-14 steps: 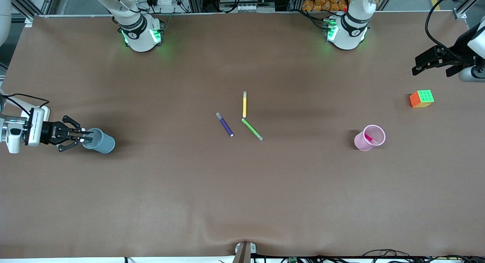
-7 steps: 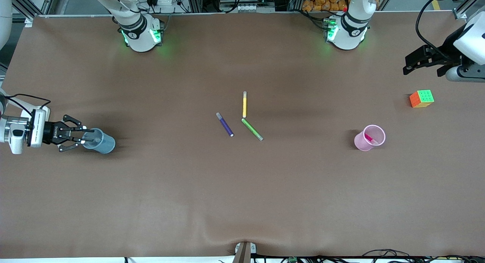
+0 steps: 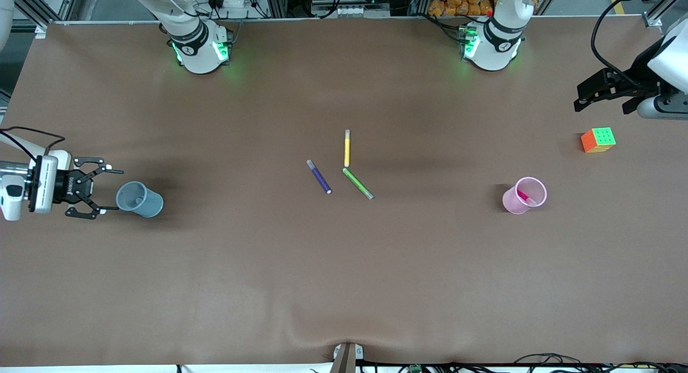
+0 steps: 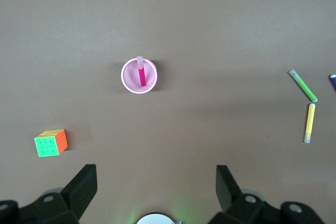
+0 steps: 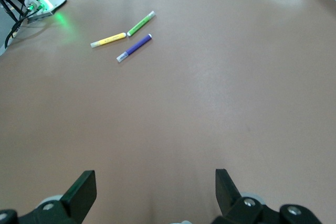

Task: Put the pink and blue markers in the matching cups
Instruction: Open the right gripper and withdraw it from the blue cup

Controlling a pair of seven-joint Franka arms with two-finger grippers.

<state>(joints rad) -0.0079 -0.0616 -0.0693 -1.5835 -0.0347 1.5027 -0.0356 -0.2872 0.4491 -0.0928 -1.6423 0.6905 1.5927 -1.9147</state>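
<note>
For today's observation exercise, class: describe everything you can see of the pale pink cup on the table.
The pale pink cup is small, translucent and plastic-looking, with a wide round rim and a narrower base. It stands upright on the brown table, toward the left arm's end, nearer the front camera than the colour cube. The pink marker leans inside it, pale end propped against the rim. Only the marker and the table touch it; no gripper is near it.

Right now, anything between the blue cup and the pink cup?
Yes, in the front view: purple marker, yellow marker and green marker lie between blue cup and pink cup.
</note>
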